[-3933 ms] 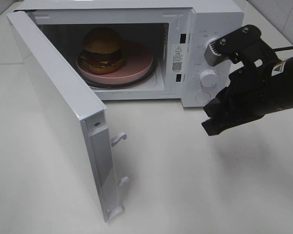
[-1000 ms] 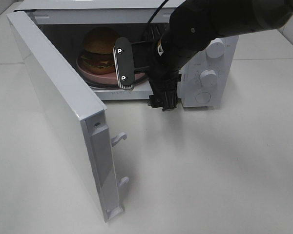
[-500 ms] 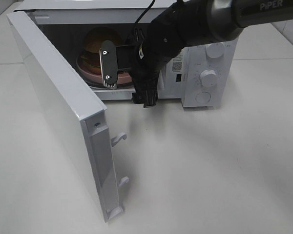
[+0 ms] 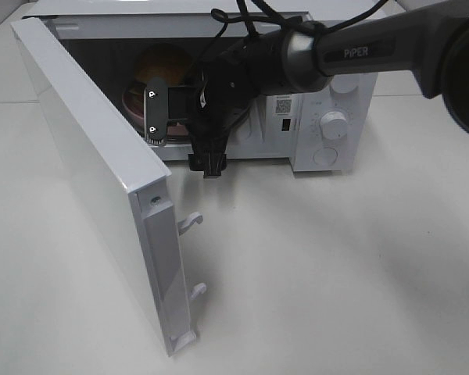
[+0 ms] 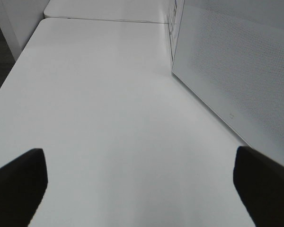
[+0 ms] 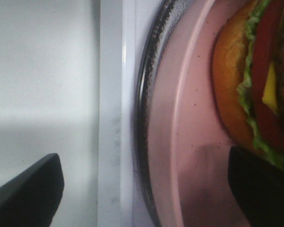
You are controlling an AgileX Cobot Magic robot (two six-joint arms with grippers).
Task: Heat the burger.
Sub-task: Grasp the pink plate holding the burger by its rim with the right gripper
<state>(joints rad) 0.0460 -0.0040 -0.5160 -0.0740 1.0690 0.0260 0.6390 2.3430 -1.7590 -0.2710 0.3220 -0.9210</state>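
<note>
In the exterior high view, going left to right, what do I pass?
Open microwave door → right gripper in front of the burger → microwave dials.

The microwave (image 4: 328, 117) looks like glossy white plastic; the table (image 4: 336, 266) is smooth and matt white.

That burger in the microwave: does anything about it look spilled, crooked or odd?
Nothing stands out. The burger sits stacked on its pink plate on the glass turntable, with no spills visible. The microwave door simply hangs wide open.
</note>
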